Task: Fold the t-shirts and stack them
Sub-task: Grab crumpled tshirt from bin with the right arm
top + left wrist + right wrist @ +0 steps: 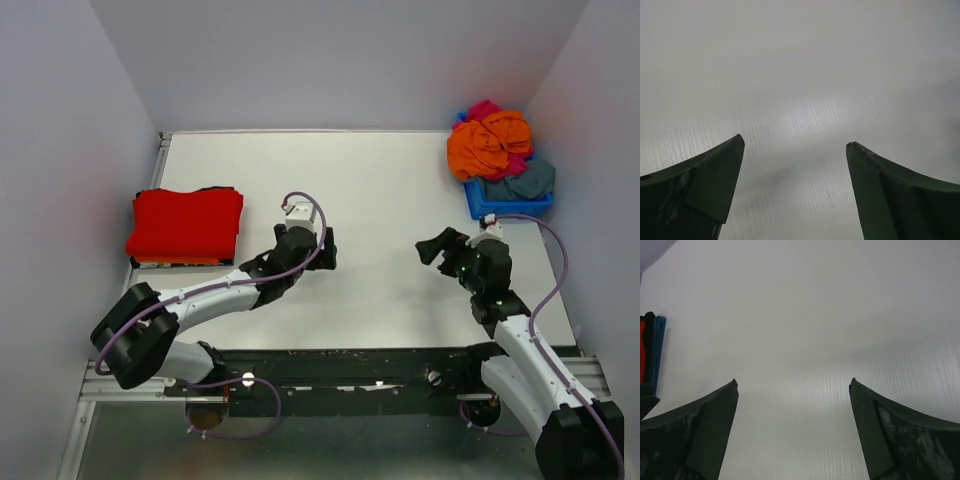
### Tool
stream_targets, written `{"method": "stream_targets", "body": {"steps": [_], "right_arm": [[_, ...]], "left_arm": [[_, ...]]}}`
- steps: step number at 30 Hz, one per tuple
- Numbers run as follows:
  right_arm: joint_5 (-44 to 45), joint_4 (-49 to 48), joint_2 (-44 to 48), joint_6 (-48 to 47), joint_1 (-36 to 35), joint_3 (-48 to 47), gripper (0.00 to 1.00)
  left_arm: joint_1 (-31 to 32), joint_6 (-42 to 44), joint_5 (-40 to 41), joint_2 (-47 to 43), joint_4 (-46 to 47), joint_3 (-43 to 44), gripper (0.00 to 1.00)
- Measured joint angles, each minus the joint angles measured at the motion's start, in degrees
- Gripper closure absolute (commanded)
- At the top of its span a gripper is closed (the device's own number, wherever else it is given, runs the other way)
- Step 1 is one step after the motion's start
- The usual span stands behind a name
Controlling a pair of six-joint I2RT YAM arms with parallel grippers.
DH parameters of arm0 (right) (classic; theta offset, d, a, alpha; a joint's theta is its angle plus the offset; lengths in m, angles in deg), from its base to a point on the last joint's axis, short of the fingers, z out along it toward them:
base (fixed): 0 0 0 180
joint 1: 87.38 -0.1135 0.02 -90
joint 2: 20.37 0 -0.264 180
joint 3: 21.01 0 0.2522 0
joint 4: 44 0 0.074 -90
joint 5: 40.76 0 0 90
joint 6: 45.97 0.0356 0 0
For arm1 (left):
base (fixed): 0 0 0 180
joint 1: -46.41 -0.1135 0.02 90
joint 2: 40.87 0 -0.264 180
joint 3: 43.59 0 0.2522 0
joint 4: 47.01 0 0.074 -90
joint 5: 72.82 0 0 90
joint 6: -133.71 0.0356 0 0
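Observation:
A folded stack of t-shirts with a red one (186, 224) on top lies at the table's left edge. The right wrist view catches its side (644, 347) at far left, with a blue layer (659, 350) beside the red. Crumpled t-shirts are heaped at the back right: orange (488, 145), magenta-pink (485, 108) and slate grey-blue (530, 180). My left gripper (326, 250) (795, 145) hangs open over bare table right of the stack, holding nothing. My right gripper (437, 247) (793, 382) is open too, over bare table in front of the heap.
The heap sits in a small blue plastic bin (510, 207) against the right wall. Pale walls close in the table on the left, back and right. A black rail (340, 365) carrying the arm bases runs along the near edge.

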Motion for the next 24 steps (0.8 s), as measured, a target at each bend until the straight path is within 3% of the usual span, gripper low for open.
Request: {"method": "stream_targets", "body": {"steps": [14,17,20,24], "right_arm": [[-0.1,-0.1,1.2,-0.5,0.0,0.6,0.0],[0.8,0.7,-1.0,-0.5,0.0,-0.5,0.07],[3.8,5.0,-6.4,-0.2,0.1,-7.5,0.14],[6.6,9.6,-16.3,0.1,1.3,-23.0,0.14]], "left_arm": [[0.1,-0.1,0.8,0.3,-0.5,0.3,0.02],[0.1,-0.3,1.9,0.3,-1.0,0.6,0.02],[0.1,-0.3,2.6,0.3,-1.4,0.6,0.02],[0.1,-0.2,2.7,0.3,-1.6,0.6,0.02]]}}
